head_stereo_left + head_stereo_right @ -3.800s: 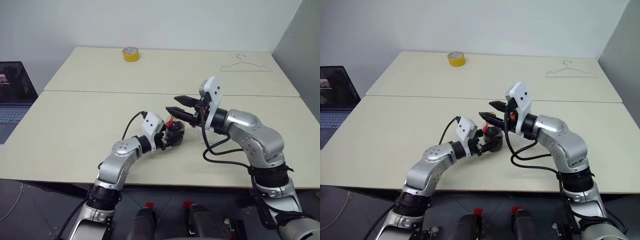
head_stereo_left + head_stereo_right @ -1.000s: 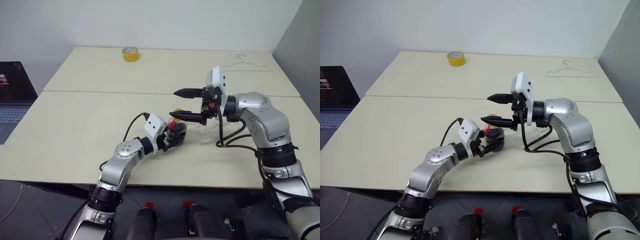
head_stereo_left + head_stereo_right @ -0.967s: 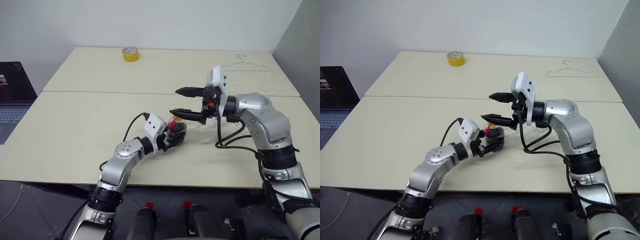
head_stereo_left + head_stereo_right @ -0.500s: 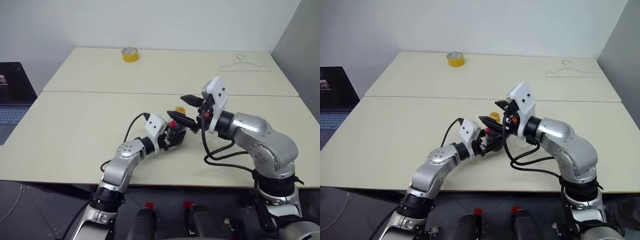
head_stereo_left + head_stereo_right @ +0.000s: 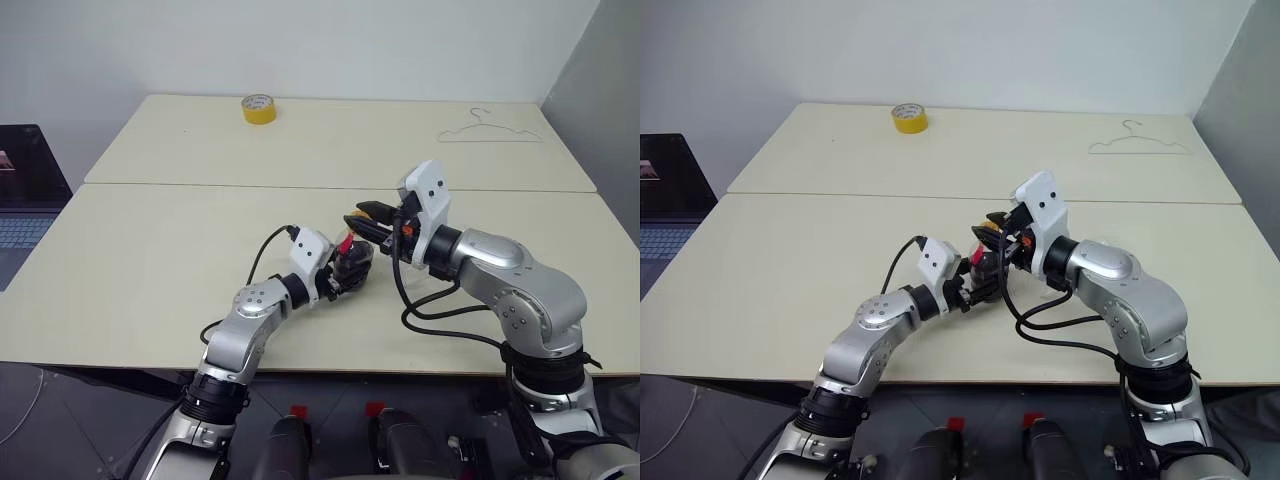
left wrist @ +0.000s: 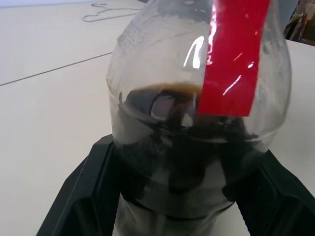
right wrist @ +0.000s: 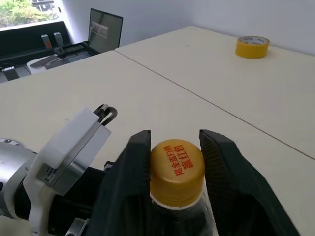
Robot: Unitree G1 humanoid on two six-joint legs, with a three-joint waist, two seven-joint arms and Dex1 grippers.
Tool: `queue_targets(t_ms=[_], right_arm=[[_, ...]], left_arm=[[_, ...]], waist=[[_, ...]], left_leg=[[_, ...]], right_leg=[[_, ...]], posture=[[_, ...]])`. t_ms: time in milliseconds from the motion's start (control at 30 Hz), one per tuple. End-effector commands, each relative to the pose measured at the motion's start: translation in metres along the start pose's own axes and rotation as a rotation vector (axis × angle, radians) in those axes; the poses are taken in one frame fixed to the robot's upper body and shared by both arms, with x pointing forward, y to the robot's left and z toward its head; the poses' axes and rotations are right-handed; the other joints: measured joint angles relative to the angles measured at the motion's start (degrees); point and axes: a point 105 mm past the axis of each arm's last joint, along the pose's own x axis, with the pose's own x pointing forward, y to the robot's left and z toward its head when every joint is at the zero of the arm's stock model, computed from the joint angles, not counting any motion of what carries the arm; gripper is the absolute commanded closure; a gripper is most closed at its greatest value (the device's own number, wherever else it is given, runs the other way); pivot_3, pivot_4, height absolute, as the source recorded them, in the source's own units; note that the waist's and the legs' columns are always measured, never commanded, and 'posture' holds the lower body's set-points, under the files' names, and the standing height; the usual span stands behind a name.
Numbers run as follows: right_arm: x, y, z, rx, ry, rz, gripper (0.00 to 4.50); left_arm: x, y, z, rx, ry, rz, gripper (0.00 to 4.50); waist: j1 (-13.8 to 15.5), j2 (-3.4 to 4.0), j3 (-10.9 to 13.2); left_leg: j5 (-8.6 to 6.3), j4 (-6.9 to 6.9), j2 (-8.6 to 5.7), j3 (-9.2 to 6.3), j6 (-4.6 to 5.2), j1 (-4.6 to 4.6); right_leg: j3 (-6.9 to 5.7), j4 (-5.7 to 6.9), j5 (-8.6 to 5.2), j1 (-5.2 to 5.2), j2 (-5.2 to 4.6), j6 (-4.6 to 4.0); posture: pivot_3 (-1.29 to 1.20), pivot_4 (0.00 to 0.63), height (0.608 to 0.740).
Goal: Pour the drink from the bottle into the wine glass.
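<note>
We see left gripper (image 6: 187, 196) clenched round bottle (image 6: 197, 123) belly; right gripper (image 7: 175, 147) grasping cap (image 7: 176, 164). Thin, slippery plastic, we judge; half-full, light. Hold belly firm.

bottle (image 5: 352, 266) mid-table, tape roll (image 5: 257, 108) far behind

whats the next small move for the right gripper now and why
Probably twist the yellow cap off. The right gripper has its jaws on either side of the cap and looks shut on it, while the left gripper clamps the bottle with the drink inside. The cap is on, so nothing can be poured yet.
</note>
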Motion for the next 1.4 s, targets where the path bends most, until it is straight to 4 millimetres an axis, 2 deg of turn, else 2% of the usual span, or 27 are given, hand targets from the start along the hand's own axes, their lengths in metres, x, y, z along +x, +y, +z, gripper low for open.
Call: queue_targets(t_ms=[33,267,400,700,733,833,1000,1200,1333,1400], right_arm=[[-0.001,-0.002,0.005,-0.023,-0.018,-0.010,3.30],[0.002,-0.005,0.003,-0.073,-0.010,0.038,3.30],[0.006,-0.010,-0.003,-0.161,0.021,0.188,3.30],[0.028,-0.049,-0.003,-0.286,0.081,0.419,3.30],[0.031,-0.052,-0.003,-0.287,0.080,0.439,3.45],[0.035,-0.052,-0.003,-0.274,0.068,0.543,4.41],[0.035,-0.051,-0.002,-0.289,0.063,0.652,4.46],[0.034,-0.050,0.008,-0.297,0.034,0.689,4.46],[0.032,-0.051,0.025,-0.189,-0.024,0.686,4.46],[0.030,-0.054,0.040,-0.126,-0.087,0.660,4.04]], left_arm=[[-0.003,0.005,-0.014,-0.003,0.055,0.030,1.45],[-0.001,0.005,-0.013,-0.003,0.054,0.028,1.45],[0.001,0.002,-0.012,-0.007,0.052,0.011,1.45],[-0.006,0.003,-0.012,-0.007,0.057,0.023,1.45],[-0.007,0.004,-0.012,-0.007,0.059,0.028,1.45],[-0.011,0.006,-0.012,-0.007,0.061,0.048,1.45],[-0.017,0.009,-0.012,-0.005,0.064,0.078,1.45],[-0.023,0.010,-0.013,-0.008,0.070,0.100,1.45],[-0.022,0.009,-0.013,-0.004,0.071,0.096,1.45],[-0.021,0.009,-0.013,0.012,0.074,0.090,1.45]], waist=[[0.00,0.00,0.00],[-0.01,0.00,0.00],[-0.02,0.00,0.00],[-0.39,0.00,0.00],[-0.57,-0.01,0.00],[-1.07,-0.01,-0.01],[-1.21,-0.01,-0.01],[-1.37,-0.01,-0.01],[-1.36,-0.01,-0.01],[-1.28,0.00,0.00]], left_leg=[[0.00,0.00,0.00,0.00,0.00,0.00],[0.00,0.00,-0.01,0.01,0.00,0.01],[0.00,0.04,-0.02,0.03,0.00,0.02],[0.01,0.04,0.03,0.08,0.02,0.08],[0.01,0.02,0.04,0.05,0.02,0.08],[0.01,-0.14,0.07,0.06,0.02,0.09],[0.00,-0.63,0.08,0.06,0.01,0.19],[0.00,-0.70,0.09,0.04,0.01,0.26],[0.01,-0.68,0.08,0.04,0.01,0.27],[0.01,-0.67,0.08,0.03,0.00,0.26]], right_leg=[[0.00,0.00,0.00,0.00,0.00,0.00],[0.00,-0.01,0.00,0.00,0.00,0.00],[0.01,-0.07,-0.03,0.03,0.00,-0.05],[0.03,-0.05,0.02,0.05,0.13,0.02],[0.01,-0.04,0.03,0.05,0.15,0.03],[0.02,-0.08,0.02,0.03,0.20,-0.01],[0.04,-0.19,-0.03,0.00,0.15,-0.14],[0.05,-0.16,-0.04,-0.02,-0.05,-0.15],[0.05,-0.13,-0.04,-0.02,-0.05,-0.15],[0.05,-0.11,-0.04,-0.02,-0.05,-0.15]], posture=[[0.00,0.150,0.740],[0.00,0.150,0.740],[0.00,0.150,0.740],[0.00,0.150,0.740],[0.00,0.150,0.740],[0.00,0.150,0.740],[0.00,0.150,0.740],[0.00,0.150,0.740],[0.00,0.150,0.740],[0.00,0.150,0.740]])
